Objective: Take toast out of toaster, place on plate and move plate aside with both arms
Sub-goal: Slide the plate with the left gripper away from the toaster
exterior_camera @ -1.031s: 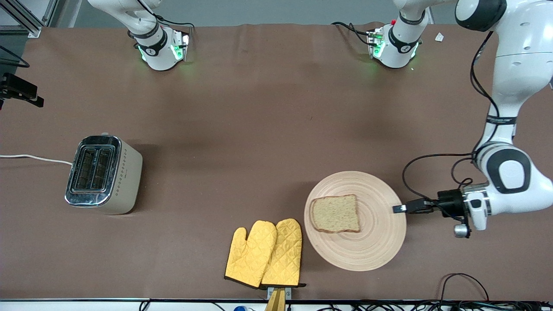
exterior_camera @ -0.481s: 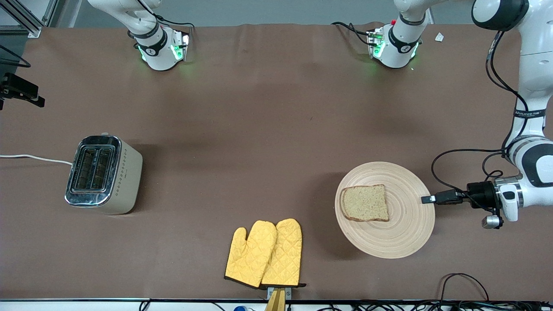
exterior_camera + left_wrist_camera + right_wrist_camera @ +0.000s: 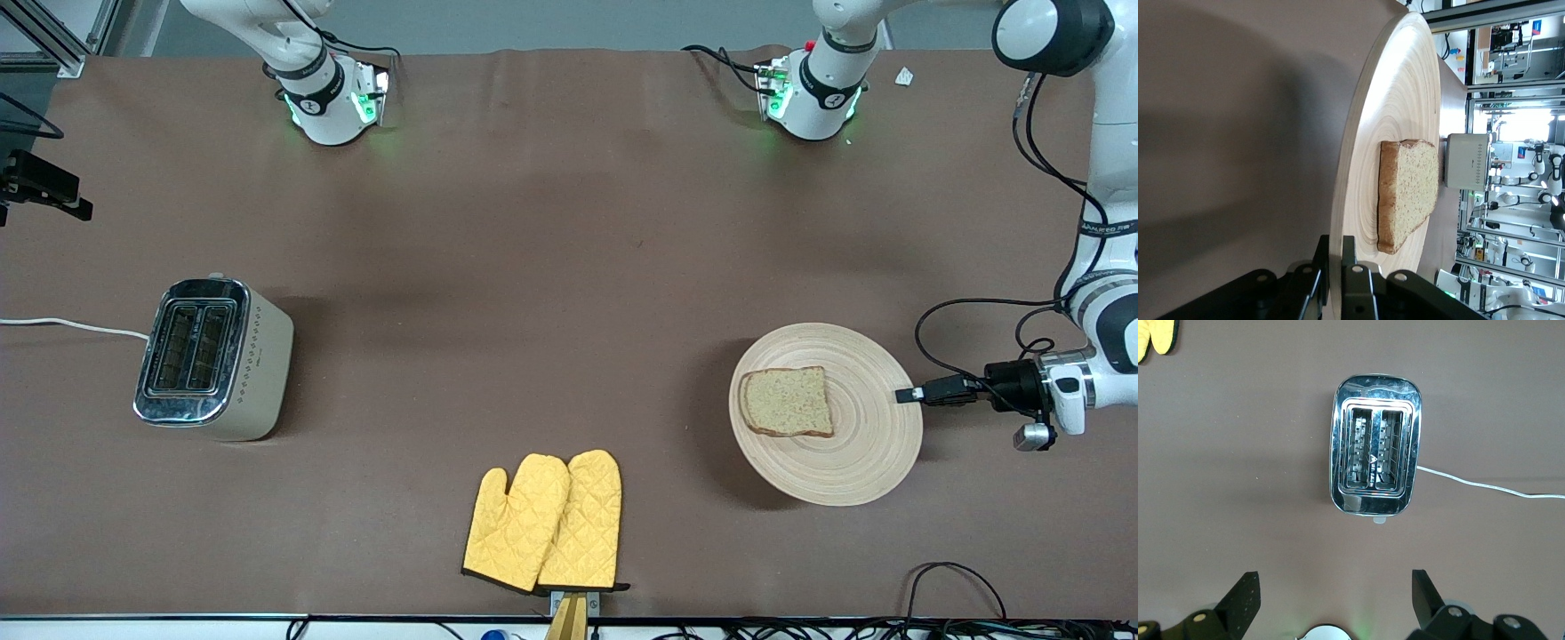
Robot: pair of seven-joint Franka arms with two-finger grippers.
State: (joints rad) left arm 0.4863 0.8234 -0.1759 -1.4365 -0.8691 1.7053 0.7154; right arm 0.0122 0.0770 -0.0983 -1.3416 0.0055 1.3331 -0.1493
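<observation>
Even bright overhead light, soft shadows, glare on toaster (image 3: 1376,447), sharp focus

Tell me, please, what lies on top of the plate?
One slice of toast lies flat on the plate, toward the right arm's end. The left gripper is shut on the plate's rim. What the toast covers cannot be seen.

Table covering: I am working over a brown cloth (image 3: 551,267) that is lying flat across the whole table.
Table edge: a pale strip (image 3: 151,625) is running along the side nearest the front camera, with black cables (image 3: 956,587) trailing over it.
Frame: an aluminium frame (image 3: 53,36) is standing at the right arm's end.
Room: my left wrist view is showing bright windows (image 3: 1515,130) and metal racks (image 3: 1485,220).
</observation>
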